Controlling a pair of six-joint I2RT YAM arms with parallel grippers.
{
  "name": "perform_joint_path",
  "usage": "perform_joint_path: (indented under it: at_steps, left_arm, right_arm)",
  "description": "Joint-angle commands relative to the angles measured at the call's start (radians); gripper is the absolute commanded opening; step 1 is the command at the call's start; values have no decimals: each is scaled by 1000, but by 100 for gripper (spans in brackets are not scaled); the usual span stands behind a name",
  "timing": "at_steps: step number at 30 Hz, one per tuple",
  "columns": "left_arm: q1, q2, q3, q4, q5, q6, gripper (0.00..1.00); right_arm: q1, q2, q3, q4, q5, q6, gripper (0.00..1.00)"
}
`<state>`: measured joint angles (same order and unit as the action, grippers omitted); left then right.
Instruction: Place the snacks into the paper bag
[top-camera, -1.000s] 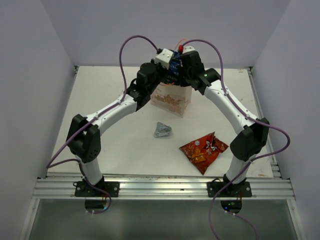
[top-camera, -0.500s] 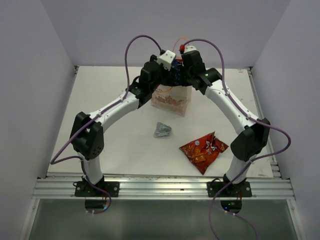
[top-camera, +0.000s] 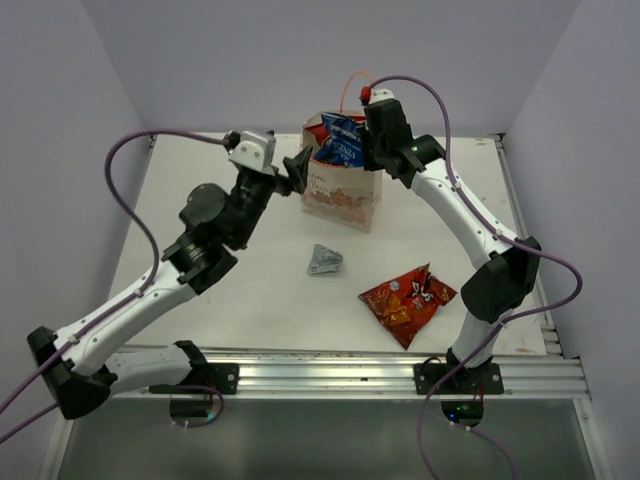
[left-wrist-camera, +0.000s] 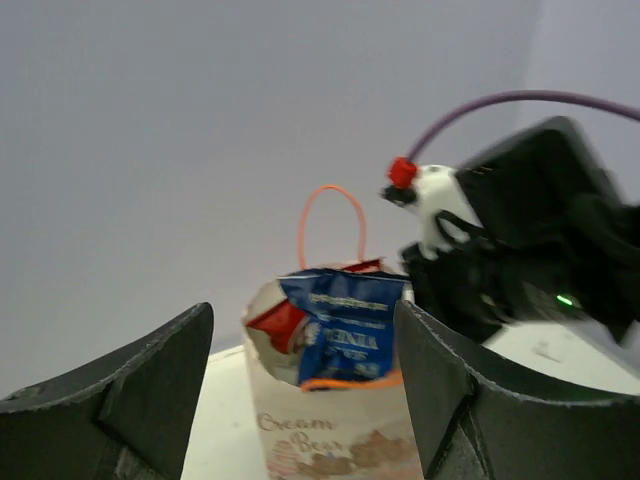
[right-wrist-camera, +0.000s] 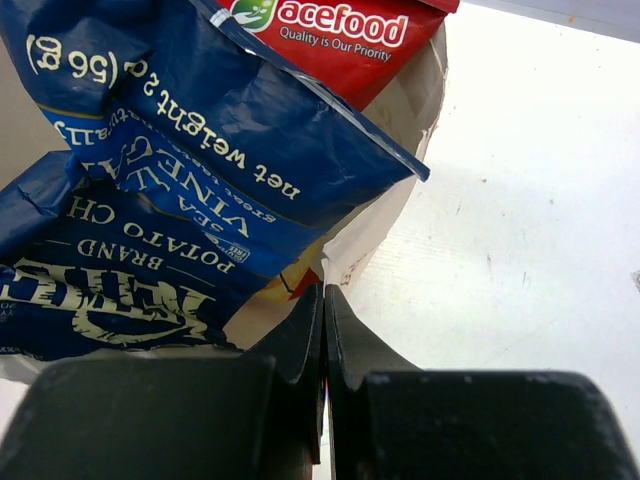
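Note:
The paper bag (top-camera: 343, 200) stands upright at the back of the table. A blue packet (top-camera: 341, 142) pokes out of its top, with a red-white chips bag (top-camera: 317, 128) behind it. My left gripper (top-camera: 298, 172) hangs open just left of the bag, holding nothing; in its wrist view the bag (left-wrist-camera: 330, 440) and blue packet (left-wrist-camera: 346, 330) sit between its spread fingers (left-wrist-camera: 150, 390), farther off. My right gripper (right-wrist-camera: 323, 292) is shut on the bag's right rim (right-wrist-camera: 385, 215), beside the blue packet (right-wrist-camera: 170, 180). A silver foil packet (top-camera: 324, 260) and a red-orange chips bag (top-camera: 407, 298) lie on the table.
White walls close in the table (top-camera: 250, 290) on the left, back and right. An orange cord handle (left-wrist-camera: 331, 215) arches above the bag. The right arm's wrist (left-wrist-camera: 520, 240) crowds the bag's right side. An aluminium rail (top-camera: 320, 375) runs along the near edge.
My left gripper has opened, leaving the blue packet in the bag, and its arm has swung back to the left and up. The right gripper has stayed on the bag's rim.

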<state>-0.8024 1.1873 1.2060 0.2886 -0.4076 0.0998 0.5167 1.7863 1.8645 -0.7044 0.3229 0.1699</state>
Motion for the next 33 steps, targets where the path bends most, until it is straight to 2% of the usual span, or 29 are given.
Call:
perform_joint_path:
  at_steps: [1,2,4,5,7,10,13,18,24,27,33]
  left_arm:
    - [-29,-61,-175,-141,222,-151,76]
    - [-31,-51,-198,-235,293,-175,77]
    - [-31,-16,-250,-285,494,-208,78]
    - [-32,30,-264,-336,541,-230,80]
    - [-32,75,-295,-329,649,-259,80]
    - [-35,153,-312,-258,725,-268,82]
    - [-44,250,-281,-232,806,-267,93]
    - [-95,389,-238,-137,852,-281,96]
    - [-172,547,-119,-129,868,-273,96]
    - [-208,603,-103,-134,808,-255,96]
    - [-256,641,-115,-106,601,-233,96]
  right_arm:
    - [5,-24,51,5,1,-4,0]
    - [5,-27,50,5,2,-6,0]
    - [5,-28,44,3,2,-6,0]
    - [5,-31,41,3,2,-4,0]
    - [5,-34,38,2,1,-3,0]
    - [5,-39,38,-3,-1,0,0]
    - [5,-48,35,-6,-4,0,0]
    - [5,-56,32,-12,-4,-1,0]
    - [5,-70,21,-15,1,-7,0]
    - [6,-76,16,-15,1,-6,0]
    - [5,-91,-10,-7,-1,-7,0]
